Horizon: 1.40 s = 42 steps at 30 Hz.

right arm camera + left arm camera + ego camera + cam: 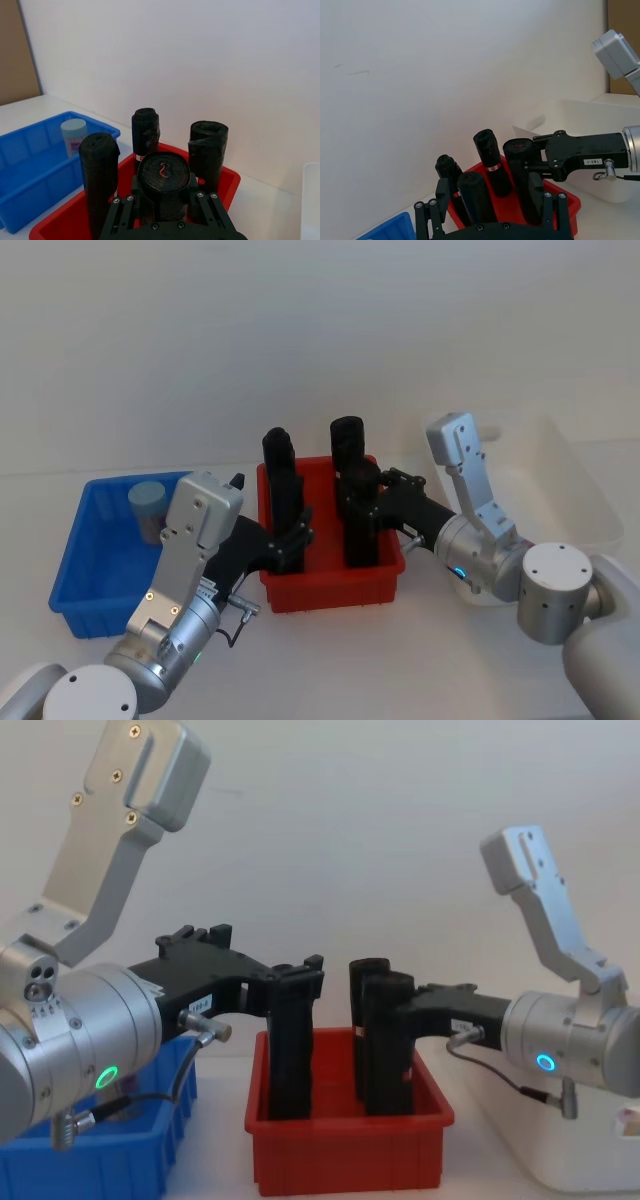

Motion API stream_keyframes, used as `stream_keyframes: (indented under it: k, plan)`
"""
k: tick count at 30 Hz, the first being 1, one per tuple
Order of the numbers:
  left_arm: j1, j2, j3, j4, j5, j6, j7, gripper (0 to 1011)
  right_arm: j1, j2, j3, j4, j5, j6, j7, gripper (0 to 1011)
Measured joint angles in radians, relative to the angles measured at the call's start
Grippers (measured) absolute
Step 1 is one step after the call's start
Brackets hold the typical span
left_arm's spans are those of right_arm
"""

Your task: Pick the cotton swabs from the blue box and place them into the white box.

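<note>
My left hand [292,540] is open at the near-left black roll [283,502] in the red bin [330,585], fingers spread to both its sides. My right hand [362,502] grips the near-right black roll [360,520], reaching in over the bin's right rim. Two more rolls stand behind, one at each side, so the bin leaves little room between my hands. To the left the blue box [85,575] sits just beside the red bin, one cotton swabs jar [148,511] upright at its far side with open floor around it. My right wrist view shows that jar's light blue lid [74,125]. The white box [590,510] lies at far right on the bench
</note>
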Motion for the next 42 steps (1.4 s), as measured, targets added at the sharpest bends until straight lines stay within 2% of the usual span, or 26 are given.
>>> stream_keyframes:
  k: [5,13,19,23,26,35,42]
  plan:
    - [0.000,0.000,0.000,0.000,0.000,0.000,0.000,1004,-0.026,0.011,0.008,-0.062,0.023,0.012,-0.018,503]
    - [0.000,0.000,0.000,0.000,0.000,0.000,0.000,1004,-0.082,0.038,0.026,-0.207,0.065,0.037,-0.065,503]
    - [0.000,0.000,0.000,0.000,0.000,0.000,0.000,1004,-0.141,0.069,0.047,-0.363,0.102,0.068,-0.126,503]
    - [0.000,0.000,0.000,0.000,0.000,0.000,0.000,1004,-0.166,0.084,0.057,-0.428,0.111,0.082,-0.158,503]
    - [0.000,0.000,0.000,0.000,0.000,0.000,0.000,1004,-0.195,0.104,0.071,-0.497,0.119,0.101,-0.198,501]
    - [0.000,0.000,0.000,0.000,0.000,0.000,0.000,1004,-0.264,0.156,0.109,-0.642,0.121,0.159,-0.305,501]
    - [0.000,0.000,0.000,0.000,0.000,0.000,0.000,1004,-0.313,0.195,0.137,-0.718,0.128,0.216,-0.357,503]
